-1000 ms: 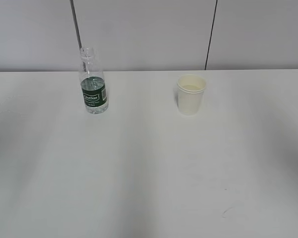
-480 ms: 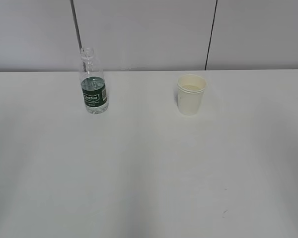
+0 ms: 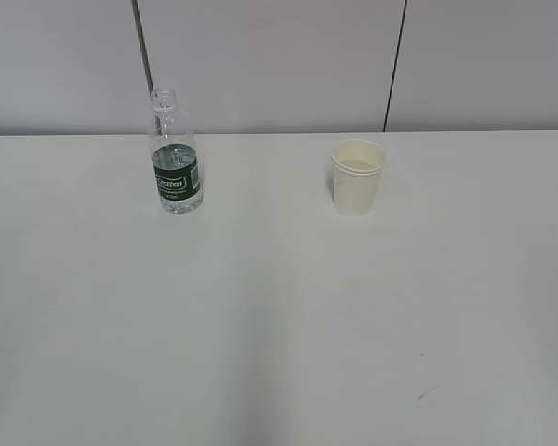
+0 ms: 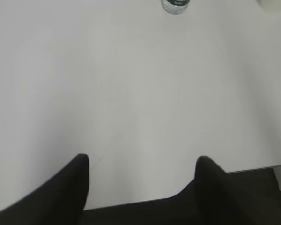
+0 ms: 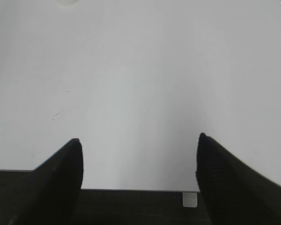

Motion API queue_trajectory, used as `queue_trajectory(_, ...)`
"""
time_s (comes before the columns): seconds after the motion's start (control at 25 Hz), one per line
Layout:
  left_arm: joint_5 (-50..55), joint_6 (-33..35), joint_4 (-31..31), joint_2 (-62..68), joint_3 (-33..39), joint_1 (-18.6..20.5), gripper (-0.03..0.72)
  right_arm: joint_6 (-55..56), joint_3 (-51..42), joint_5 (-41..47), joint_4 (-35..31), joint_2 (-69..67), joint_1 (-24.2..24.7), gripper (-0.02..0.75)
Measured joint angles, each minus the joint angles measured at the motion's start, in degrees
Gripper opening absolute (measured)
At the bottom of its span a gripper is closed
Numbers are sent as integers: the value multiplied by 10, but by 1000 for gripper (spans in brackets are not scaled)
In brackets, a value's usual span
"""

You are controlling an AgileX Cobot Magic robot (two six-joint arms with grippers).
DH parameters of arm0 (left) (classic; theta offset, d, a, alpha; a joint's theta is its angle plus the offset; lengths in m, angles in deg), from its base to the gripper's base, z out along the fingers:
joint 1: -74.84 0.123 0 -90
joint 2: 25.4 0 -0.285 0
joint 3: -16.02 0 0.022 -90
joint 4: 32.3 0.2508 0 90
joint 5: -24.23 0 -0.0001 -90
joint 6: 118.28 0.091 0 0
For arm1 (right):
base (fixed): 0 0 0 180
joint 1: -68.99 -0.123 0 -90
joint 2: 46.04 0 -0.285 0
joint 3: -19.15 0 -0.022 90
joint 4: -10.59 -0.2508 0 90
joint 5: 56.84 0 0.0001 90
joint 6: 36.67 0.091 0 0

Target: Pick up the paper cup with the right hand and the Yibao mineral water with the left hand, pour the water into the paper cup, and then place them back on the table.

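Two grippers: both are being held spread apart, with nothing between the jaws of either.
Table [image 3: 279,316]: a white top is being shown under both grippers, with its near edge lying just below the fingertips in each wrist view.
Left hand [image 4: 141,161]: its black fingers [image 4: 61,192] are being kept parted and empty over bare tabletop.
Right hand [image 5: 138,145]: its fingers [image 5: 56,183] are being kept parted more widely, also empty, over bare tabletop.
Yibao mineral water [image 3: 175,153]: the uncapped bottle is being left upright on the table, far ahead of the left hand and slightly to the right of its gap; only its base is being caught at the top edge of the left wrist view [image 4: 175,6].
Paper cup [image 3: 358,177]: it is being left upright on the table, well apart from the bottle; far ahead of the right hand and off to the left of its gap.
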Motion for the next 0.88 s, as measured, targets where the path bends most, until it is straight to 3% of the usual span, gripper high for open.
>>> queue_trajectory(0.4, -35, 0, -14, -127, 95, 0, 438, -1, -99, -49, 1, 135, 0, 585)
queue_trajectory(0.88, -91, 4, -19, -149, 120, 0, 438, -13, -117, -59, 1, 157, 0, 585)
